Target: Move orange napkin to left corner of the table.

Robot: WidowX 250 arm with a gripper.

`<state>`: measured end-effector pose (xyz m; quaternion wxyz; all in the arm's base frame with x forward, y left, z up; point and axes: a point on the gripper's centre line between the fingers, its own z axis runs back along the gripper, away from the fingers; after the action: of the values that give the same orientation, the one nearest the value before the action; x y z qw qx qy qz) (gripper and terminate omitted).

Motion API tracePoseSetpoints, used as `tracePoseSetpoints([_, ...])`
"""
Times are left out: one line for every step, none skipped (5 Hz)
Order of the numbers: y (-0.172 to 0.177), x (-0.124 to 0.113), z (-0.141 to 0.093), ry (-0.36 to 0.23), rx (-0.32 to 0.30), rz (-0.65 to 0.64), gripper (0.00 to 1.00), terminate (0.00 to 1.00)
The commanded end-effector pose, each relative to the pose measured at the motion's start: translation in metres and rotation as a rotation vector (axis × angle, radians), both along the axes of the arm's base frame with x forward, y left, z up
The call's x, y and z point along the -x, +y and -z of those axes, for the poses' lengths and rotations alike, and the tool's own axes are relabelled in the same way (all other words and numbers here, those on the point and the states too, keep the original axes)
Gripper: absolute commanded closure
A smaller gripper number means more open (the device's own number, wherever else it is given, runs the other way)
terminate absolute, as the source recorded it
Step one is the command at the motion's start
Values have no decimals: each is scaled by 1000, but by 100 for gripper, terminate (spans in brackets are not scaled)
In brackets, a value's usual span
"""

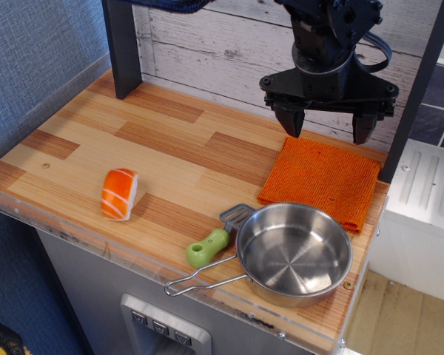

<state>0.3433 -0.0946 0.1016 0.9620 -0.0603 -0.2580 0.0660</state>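
So my gripper (326, 123) is hanging over the back right part of the table (96, 140), fingers spread wide apart with nothing between them. It sits above the far edge of the orange napkin (322, 179), and the fingertips (291, 122) aren't touching the cloth, just floating above it.

The napkin itself is lying flat and folded near the right rear of the tabletop, close to the dark upright post (414, 89) on that side. Right in front of it is the steel pan (294, 253), and the pan's rim overlaps the napkin's front edge a bit. The pan has a wire handle sticking out to the left. Tucked just beside the pan is a small spatula with a green handle (207, 249), its grey blade up against the pan's rim.

Over on the left half of the table, well apart from all that, is the salmon sushi toy (119, 194), sitting by itself.
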Motion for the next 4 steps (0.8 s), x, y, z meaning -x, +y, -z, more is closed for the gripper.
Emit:
tracePoseSetpoints([0, 0, 0, 0, 0, 0, 0, 0])
tracePoseSetpoints([0, -7, 7, 26, 15, 9, 0, 0])
tracePoseSetpoints([1, -14, 16, 72, -5, 32, 0, 0])
tracePoseSetpoints([3, -20, 31, 122, -14, 51, 0, 0])
